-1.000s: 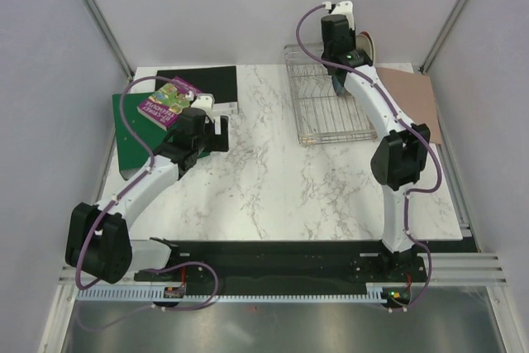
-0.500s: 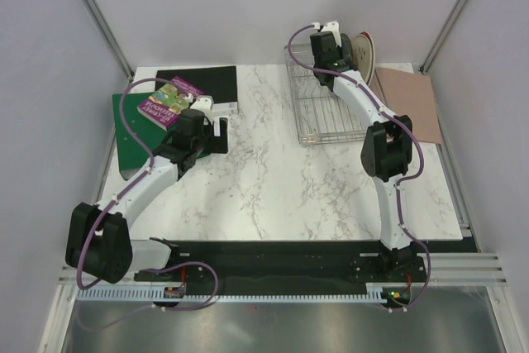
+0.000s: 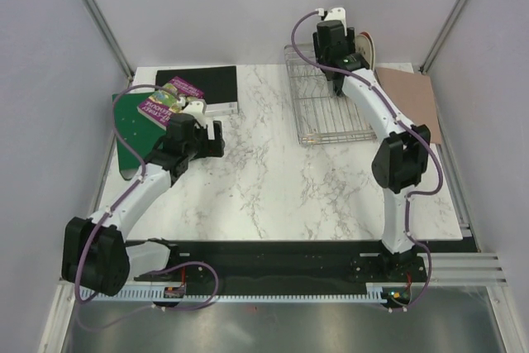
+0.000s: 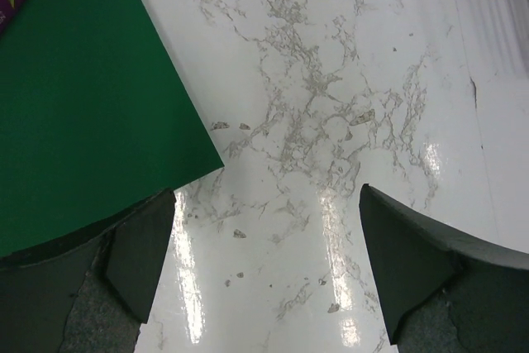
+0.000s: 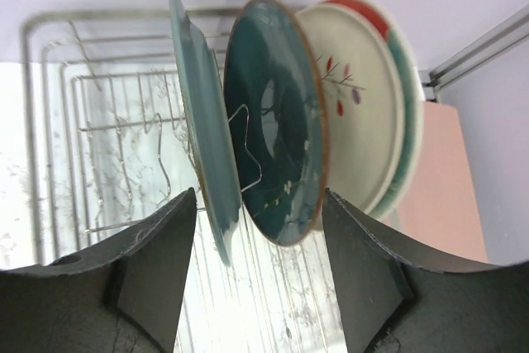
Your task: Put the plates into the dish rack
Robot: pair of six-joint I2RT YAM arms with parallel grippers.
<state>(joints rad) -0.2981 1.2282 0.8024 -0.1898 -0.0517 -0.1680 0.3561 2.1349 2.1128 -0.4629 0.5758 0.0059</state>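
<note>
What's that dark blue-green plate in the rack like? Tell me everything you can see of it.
The dark teal plate is round and glossy, like glazed ceramic, with pale speckles and a thin brownish rim. It stands on edge, slightly tilted, in the wire dish rack, with a bent wire tine crossing its face. The grey-green plate stands on one side and the cream twig-patterned plate close on the other. Whether they touch cannot be told.

A glossy white marbled table [image 3: 273,179] sits enclosed by plain pale lilac walls [image 3: 207,6].
</note>
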